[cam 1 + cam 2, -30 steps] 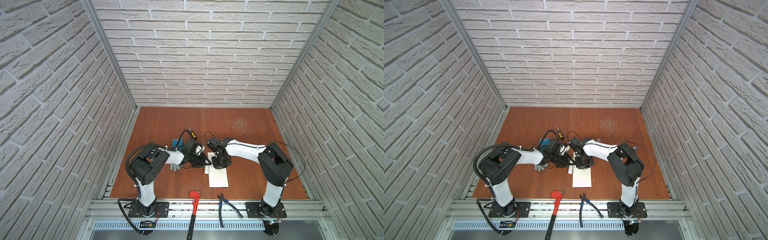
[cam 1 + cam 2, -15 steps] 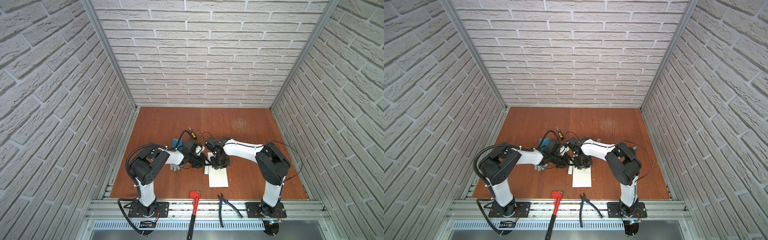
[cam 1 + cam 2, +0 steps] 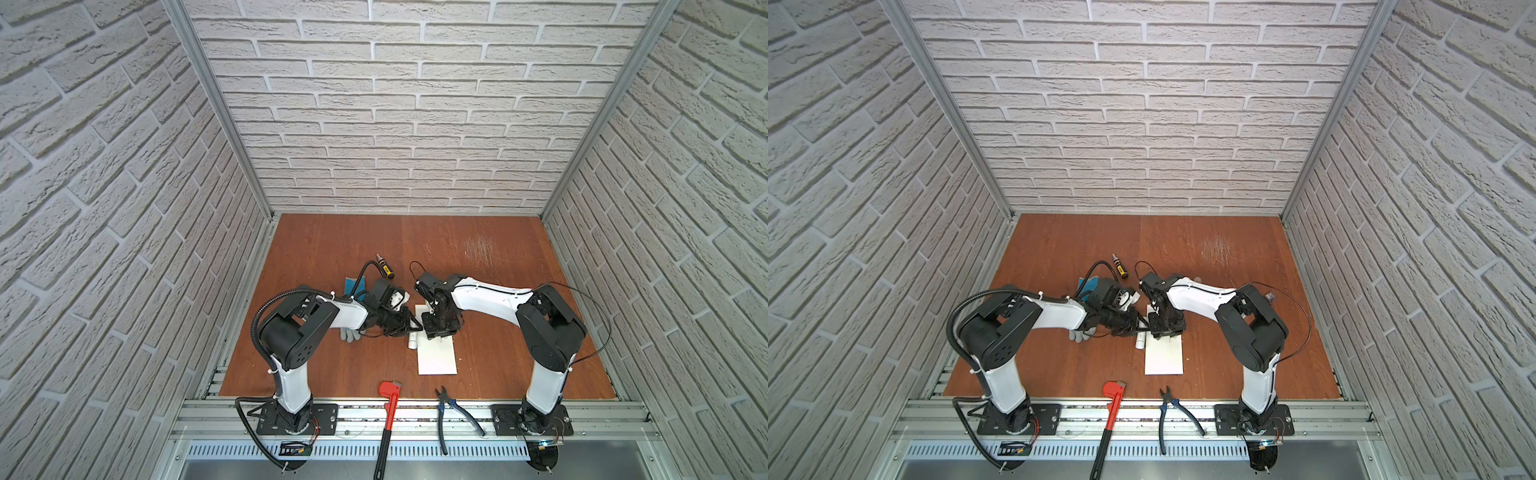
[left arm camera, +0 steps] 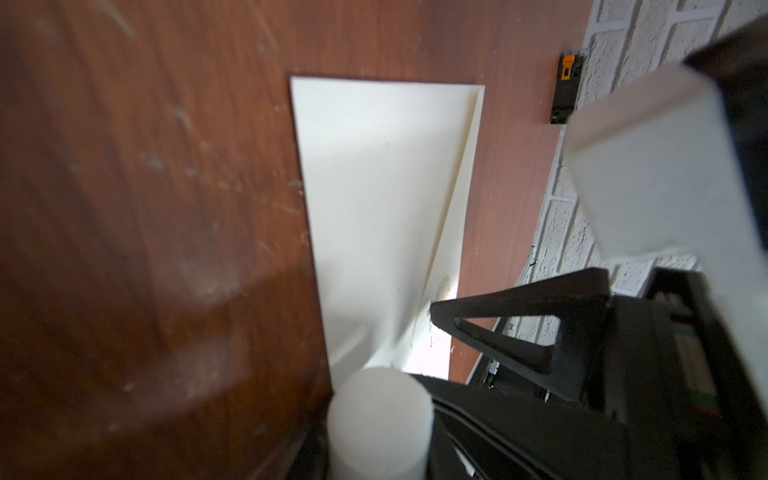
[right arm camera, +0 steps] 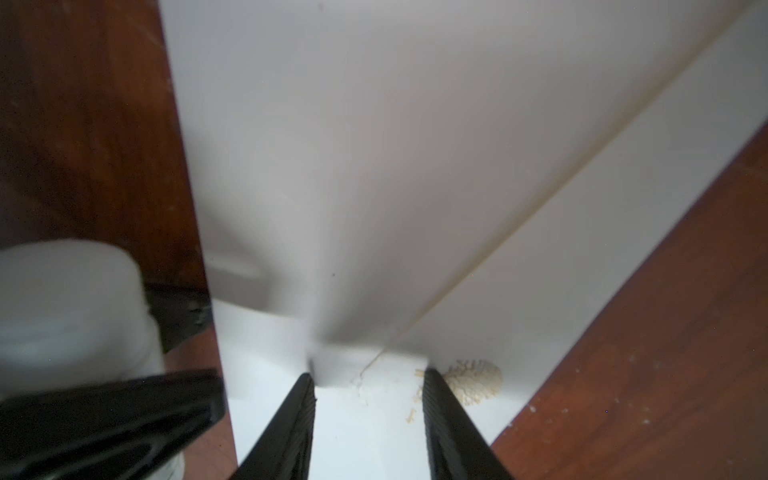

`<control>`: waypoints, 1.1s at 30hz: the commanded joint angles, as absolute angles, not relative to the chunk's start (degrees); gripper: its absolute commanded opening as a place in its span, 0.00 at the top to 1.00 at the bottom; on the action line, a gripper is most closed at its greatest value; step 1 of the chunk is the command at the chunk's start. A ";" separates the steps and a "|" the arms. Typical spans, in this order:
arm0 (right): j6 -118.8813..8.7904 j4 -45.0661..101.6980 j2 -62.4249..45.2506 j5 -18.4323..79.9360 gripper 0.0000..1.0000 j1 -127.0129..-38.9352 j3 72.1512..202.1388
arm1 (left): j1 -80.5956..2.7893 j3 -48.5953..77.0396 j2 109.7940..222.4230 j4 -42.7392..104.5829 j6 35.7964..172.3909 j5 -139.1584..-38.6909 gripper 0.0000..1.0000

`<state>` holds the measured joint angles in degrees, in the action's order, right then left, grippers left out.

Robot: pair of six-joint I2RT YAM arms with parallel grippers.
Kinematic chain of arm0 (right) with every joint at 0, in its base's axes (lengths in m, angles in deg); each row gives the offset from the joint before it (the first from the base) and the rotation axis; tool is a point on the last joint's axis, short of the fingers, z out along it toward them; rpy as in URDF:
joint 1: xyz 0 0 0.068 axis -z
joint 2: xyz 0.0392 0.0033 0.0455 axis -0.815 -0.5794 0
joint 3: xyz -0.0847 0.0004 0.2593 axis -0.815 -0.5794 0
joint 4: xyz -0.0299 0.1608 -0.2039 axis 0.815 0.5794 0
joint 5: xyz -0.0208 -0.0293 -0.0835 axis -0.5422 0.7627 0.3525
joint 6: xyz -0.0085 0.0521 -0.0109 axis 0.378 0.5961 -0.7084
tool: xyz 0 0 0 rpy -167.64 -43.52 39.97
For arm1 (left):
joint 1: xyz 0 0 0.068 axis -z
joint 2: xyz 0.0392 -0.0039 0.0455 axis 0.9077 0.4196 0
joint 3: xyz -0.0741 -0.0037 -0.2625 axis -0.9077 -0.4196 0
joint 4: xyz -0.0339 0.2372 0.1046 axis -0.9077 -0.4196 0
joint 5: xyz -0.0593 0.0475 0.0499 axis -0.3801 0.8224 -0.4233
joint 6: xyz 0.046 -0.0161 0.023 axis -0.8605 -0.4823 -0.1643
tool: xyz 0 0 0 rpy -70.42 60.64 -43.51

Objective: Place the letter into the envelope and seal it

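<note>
Right pincer (image 5: 368, 374) first: its two black fingers stand parted with nothing between them, tips low over the envelope (image 5: 374, 166), right where a diagonal fold line runs down to a point. Whether they touch the paper, I cannot tell. A fuzzy yellowish patch (image 5: 473, 382) sits on the paper just beside one finger. Over to the left pincer (image 3: 405, 326): it is clamped on a plain white tube (image 3: 412, 341), held just beside the envelope's long edge, and no print shows on the tube. In both top views the envelope lies flat on the bench (image 3: 498, 270) between the two arms, its far end under the right pincer and its near end pointing at the front rail. The letter? I cannot tell where it is. Labels are thin today: a small black-and-yellow tool (image 3: 384, 270) lies farther back, too small to read. A grey glove (image 3: 351, 333) shows under the left arm. At the front edge lie a red wrench (image 3: 388, 399) and blue-handled pliers (image 3: 451, 409), with no legible markings.
</note>
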<state>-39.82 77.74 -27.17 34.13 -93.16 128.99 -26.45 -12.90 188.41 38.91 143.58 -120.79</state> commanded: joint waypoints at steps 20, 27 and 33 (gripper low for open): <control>-43.56 80.85 -24.15 31.42 0.75 -89.76 127.83 | -27.30 -13.18 188.29 34.76 141.63 -119.74 1.00; -43.74 80.14 -23.71 30.74 0.72 -88.72 127.65 | -27.62 -13.36 188.47 35.02 141.50 -119.88 1.00; -43.98 79.87 -24.26 30.72 0.91 -88.06 127.74 | -27.66 -13.28 188.87 35.47 141.64 -119.96 1.00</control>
